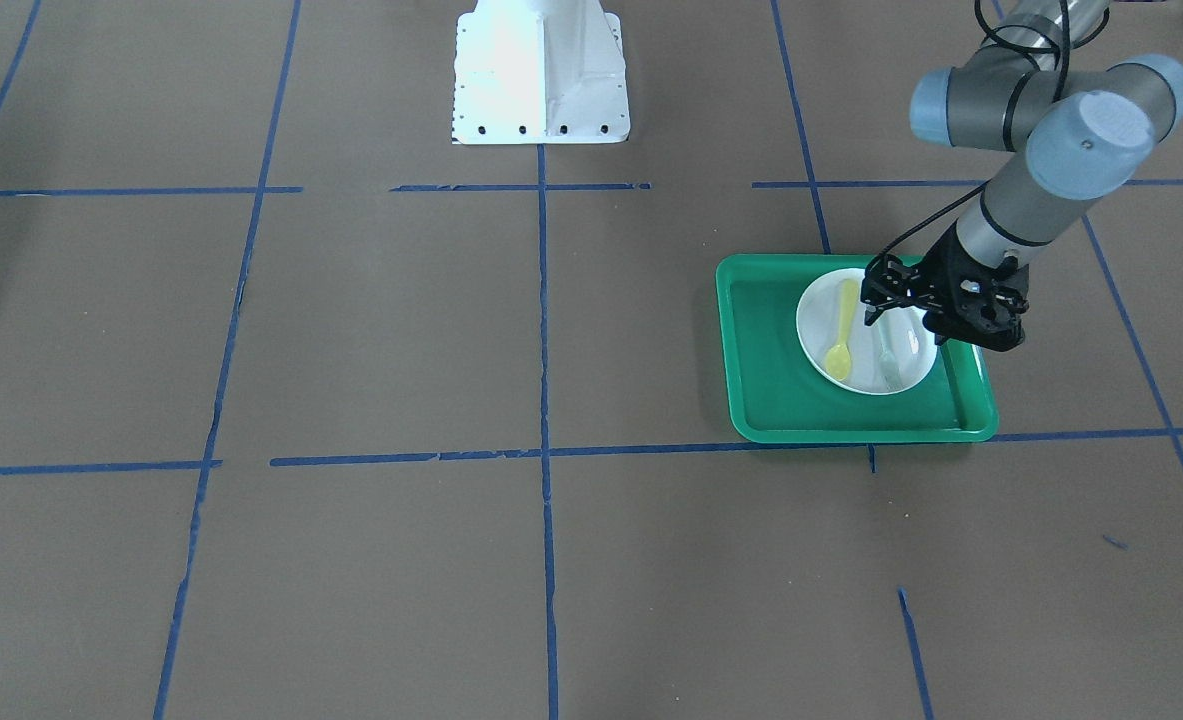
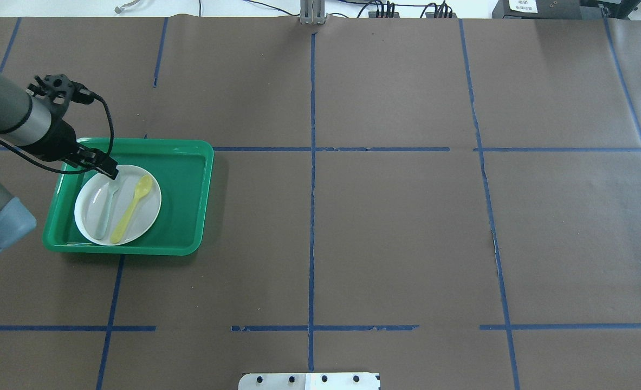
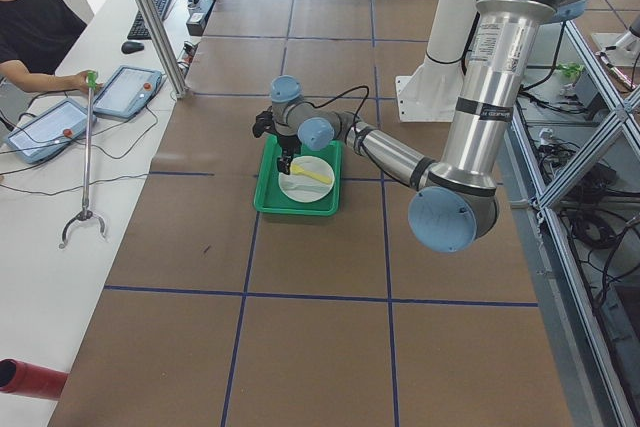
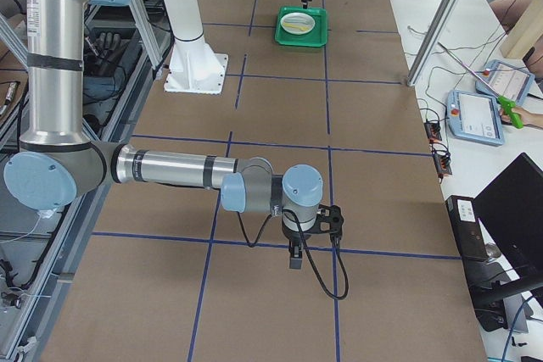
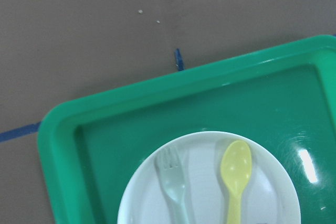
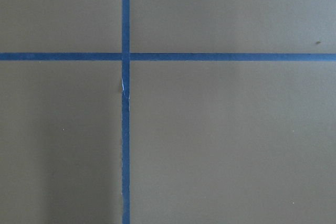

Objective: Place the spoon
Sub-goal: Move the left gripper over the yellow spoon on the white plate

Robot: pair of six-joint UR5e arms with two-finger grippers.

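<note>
The pale yellow spoon (image 1: 840, 336) lies flat on the white plate (image 1: 913, 350), which sits in the green tray (image 1: 771, 400). A pale grey-green fork (image 1: 888, 362) lies next to it on the plate. My left gripper (image 1: 876, 298) hovers above the plate's edge, over the fork's end, empty, and its jaws look open. The overhead view shows the spoon (image 2: 131, 208), the plate (image 2: 144, 219) and the left gripper (image 2: 111, 170). In the left wrist view the spoon's bowl (image 5: 236, 169) and the fork's tines (image 5: 169, 169) show below. My right gripper (image 4: 295, 256) hangs over bare table far away; I cannot tell its state.
The robot's white base (image 1: 541, 70) stands at the table's middle edge. Brown paper with blue tape lines (image 6: 126, 98) covers the table. An operator (image 3: 35, 32) sits at a side desk with tablets, off the table.
</note>
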